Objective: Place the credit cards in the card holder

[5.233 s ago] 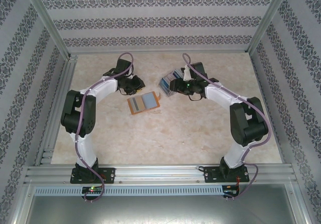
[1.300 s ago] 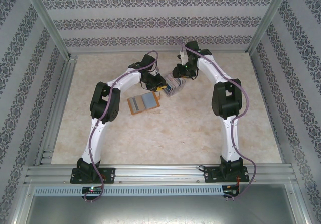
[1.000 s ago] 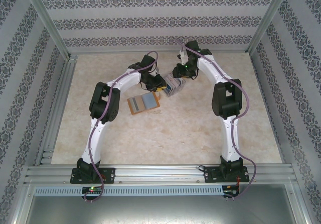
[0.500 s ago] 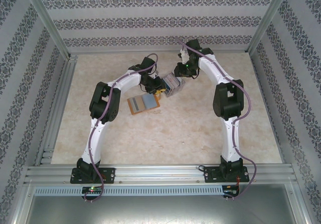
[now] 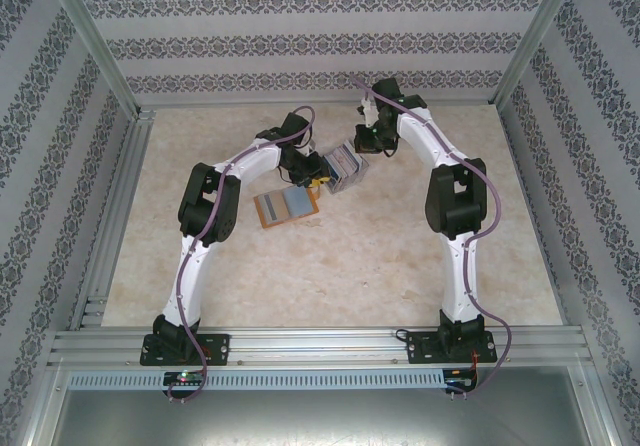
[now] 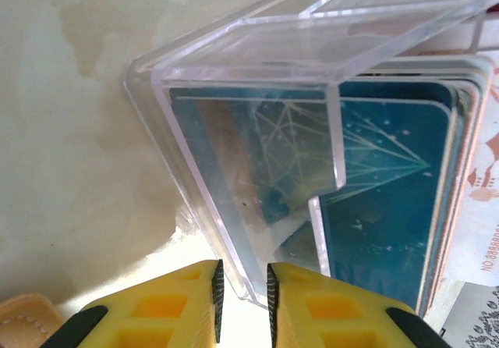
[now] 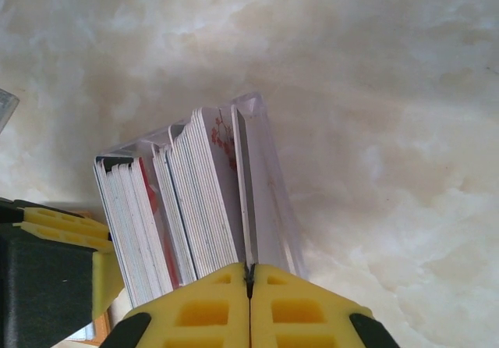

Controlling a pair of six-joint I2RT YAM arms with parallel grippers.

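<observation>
**Left claw** (image 6: pixel 243 289): The 2 yellow fingers are part open around a corner of the clear box (image 6: pixel 195 176). The wall edge sits in the narrow gap between them. The box rests on the desk (image 5: pixel 380 256). The cards (image 6: pixel 390 207) stand on edge inside the box, directly ahead of this claw. The nearest face is blue with white line art.

**Right claw** (image 7: pixel 249 285): The fingers are pressed together, and the edge of 1 card (image 7: pixel 242 192) runs into the seam between them. This card is the last in the row, next to the box wall on the claw's right. The other cards lie to the claw's left.

**Holder** (image 5: pixel 285 207): It lies open and flat on the desk, just beside the left claw on the arm-base side.
</observation>
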